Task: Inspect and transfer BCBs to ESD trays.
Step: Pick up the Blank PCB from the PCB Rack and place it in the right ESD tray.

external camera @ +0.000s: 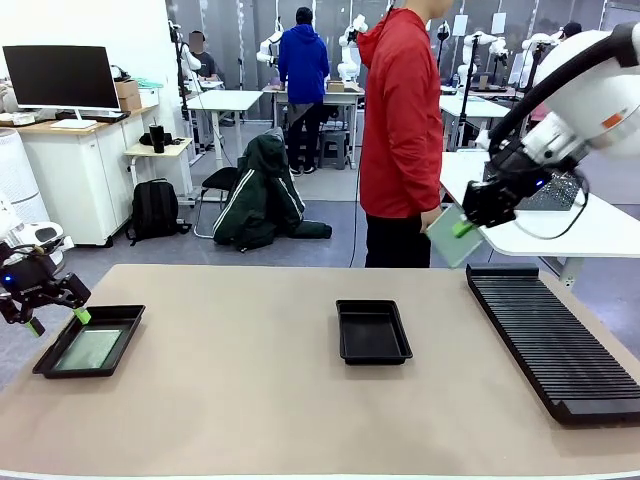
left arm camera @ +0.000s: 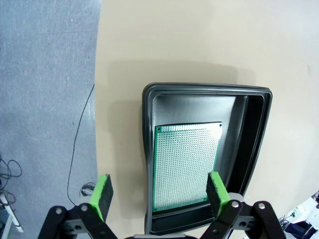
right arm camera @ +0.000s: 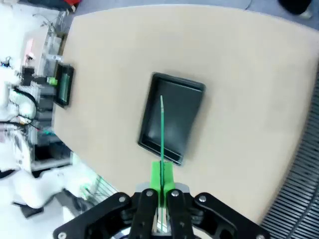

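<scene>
Pale-green and dotted with holes, 1 BCB [left arm camera: 185, 164] lies flat on the floor of the left ESD tray [left arm camera: 254, 134]. It sits close along 1 long wall, with bare black floor showing on the other side and at the far end. From the front, you see that tray [external camera: 125, 318] at the table's left edge.

The 2nd BCB [external camera: 452, 238] is up in the air at the far right, tilted, and pinched by its edge in the right gripper [external camera: 462, 228], whose green pads are pressed against both faces. Through the right wrist camera you look along this board edge-on, as a thin green line [right arm camera: 162, 129] rising from the clamped gripper [right arm camera: 162, 174]. In that picture the line falls over the middle ESD tray [right arm camera: 182, 114].

The middle tray [external camera: 372, 335] sits on the table's centre with nothing in it.

Your left gripper [left arm camera: 159, 193] hangs above the near end of the left tray with its jaws spread wide, holding nothing. 1 pad is over the tray's inside and the other is over the table just beside it.

A long black slotted rack [external camera: 550, 340] runs along the right side of the beige table [external camera: 250, 400]. A person in a red jacket [external camera: 400, 120] stands at the far side. Their hand [external camera: 432, 216] is just beside the held board, and you cannot tell whether it touches.
</scene>
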Robot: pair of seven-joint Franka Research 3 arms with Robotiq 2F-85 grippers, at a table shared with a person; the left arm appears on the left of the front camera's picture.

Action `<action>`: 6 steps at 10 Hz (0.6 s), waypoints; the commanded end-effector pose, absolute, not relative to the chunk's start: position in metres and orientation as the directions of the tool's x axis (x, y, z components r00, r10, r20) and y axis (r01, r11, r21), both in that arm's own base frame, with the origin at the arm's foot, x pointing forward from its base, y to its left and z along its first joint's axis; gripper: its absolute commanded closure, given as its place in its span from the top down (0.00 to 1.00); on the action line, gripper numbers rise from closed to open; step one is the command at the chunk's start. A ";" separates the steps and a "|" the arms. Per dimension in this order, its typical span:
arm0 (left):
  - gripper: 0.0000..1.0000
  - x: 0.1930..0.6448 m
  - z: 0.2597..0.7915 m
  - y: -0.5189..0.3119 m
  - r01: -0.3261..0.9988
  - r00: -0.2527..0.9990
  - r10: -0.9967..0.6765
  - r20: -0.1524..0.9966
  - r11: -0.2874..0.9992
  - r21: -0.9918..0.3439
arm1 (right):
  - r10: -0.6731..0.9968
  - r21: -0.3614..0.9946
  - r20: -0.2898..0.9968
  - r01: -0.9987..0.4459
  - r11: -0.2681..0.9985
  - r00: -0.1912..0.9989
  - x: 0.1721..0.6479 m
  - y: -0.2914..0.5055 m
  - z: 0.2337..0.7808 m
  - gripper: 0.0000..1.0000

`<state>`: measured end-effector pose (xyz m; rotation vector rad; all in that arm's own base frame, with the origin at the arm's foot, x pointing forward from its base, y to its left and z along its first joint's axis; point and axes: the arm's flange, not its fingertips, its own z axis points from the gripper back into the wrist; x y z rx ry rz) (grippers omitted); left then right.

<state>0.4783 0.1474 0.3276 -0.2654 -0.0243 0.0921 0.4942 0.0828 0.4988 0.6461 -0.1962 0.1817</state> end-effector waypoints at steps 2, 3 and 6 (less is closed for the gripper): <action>1.00 0.479 0.326 0.148 -0.083 0.996 0.092 0.020 0.960 -0.269 | -0.046 0.735 0.239 -0.150 0.661 0.970 0.483 0.121 0.453 0.03; 1.00 0.479 0.326 0.148 -0.083 0.996 0.092 0.020 0.960 -0.269 | -0.072 0.769 0.227 -0.133 0.625 0.971 0.482 0.131 0.434 0.03; 1.00 0.479 0.326 0.148 -0.083 0.996 0.092 0.020 0.960 -0.269 | -0.092 0.815 0.201 -0.115 0.569 0.975 0.482 0.158 0.377 0.03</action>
